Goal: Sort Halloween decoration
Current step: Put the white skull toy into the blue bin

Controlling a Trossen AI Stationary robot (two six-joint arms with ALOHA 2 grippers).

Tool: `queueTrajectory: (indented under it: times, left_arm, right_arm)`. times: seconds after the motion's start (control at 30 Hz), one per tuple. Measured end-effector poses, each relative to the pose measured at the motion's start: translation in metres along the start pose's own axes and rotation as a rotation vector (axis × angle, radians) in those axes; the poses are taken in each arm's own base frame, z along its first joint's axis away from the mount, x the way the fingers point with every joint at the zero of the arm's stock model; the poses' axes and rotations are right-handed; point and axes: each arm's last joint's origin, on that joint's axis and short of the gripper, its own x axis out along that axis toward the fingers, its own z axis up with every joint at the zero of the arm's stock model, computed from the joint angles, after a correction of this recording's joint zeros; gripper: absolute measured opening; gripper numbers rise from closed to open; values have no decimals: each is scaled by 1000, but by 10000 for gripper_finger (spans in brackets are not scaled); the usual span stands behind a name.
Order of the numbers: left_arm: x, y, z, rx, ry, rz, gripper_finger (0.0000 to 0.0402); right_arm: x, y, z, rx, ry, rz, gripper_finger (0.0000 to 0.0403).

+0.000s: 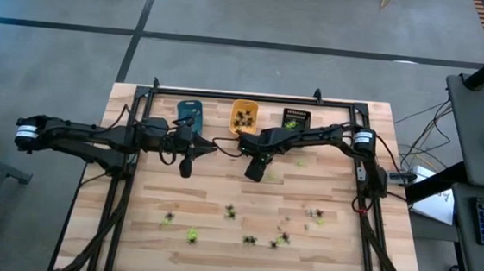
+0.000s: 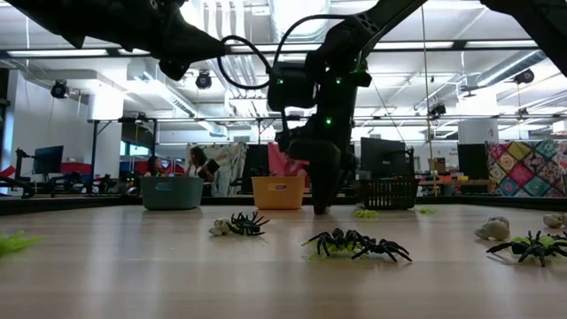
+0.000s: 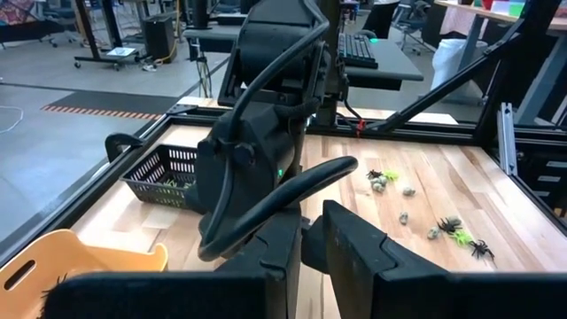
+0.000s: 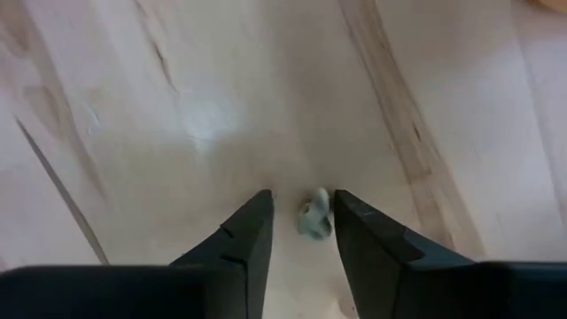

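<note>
**Right claw down over a pale figure**

The right gripper (image 4: pixel 301 217) points down at the wooden table (image 1: pixel 220 194) — fingers part open, a pale whitish figure (image 4: pixel 314 215) between them, not clearly gripped. Other spider figures (image 1: pixel 252 227) lie scattered nearer the front edge. The left gripper (image 1: pixel 186 167) waits beside it — nearly shut, empty.

**Dark arm reaching down to the worktop among scattered spiders**

Coming down from above at centre, the right tool (image 2: pixel 321 206) pointing at the worktop (image 2: pixel 133 275), tips hard to make out. Lying in front: black spider figures (image 2: pixel 359 244), one (image 2: pixel 248 223) beside a pale piece, another (image 2: pixel 532 246) far off to the side. Standing behind in a row: blue tray (image 2: pixel 171 192), orange tray (image 2: pixel 278 192), black tray (image 2: pixel 386 192).
</note>
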Motion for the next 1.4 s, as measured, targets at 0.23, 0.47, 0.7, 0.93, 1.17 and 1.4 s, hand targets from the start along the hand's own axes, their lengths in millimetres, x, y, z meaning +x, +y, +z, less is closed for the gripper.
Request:
queueTrajectory:
  times: [0.23, 0.47, 0.7, 0.93, 1.17, 1.4]
  left_arm:
    - [3, 0, -2, 0, 8, 0, 36]
    - [5, 0, -1, 0, -6, 1, 36]
    - [5, 0, -1, 0, -6, 2, 36]
    - [5, 0, -1, 0, -6, 2, 36]
    - [-1, 0, 2, 0, -14, 2, 36]
    - [-10, 0, 0, -8, 31, 1, 36]
  right_arm:
    - [0, 0, 0, 0, -1, 2, 37]
    - [-2, 0, 1, -3, -10, 7, 12]
    - [-31, -1, 0, -8, -64, 30, 7]
    - [-60, 0, 3, -13, -169, 89, 8]
    - [-69, 7, 17, -54, -320, 213, 8]
    - [-66, 14, 16, -106, -363, 215, 8]
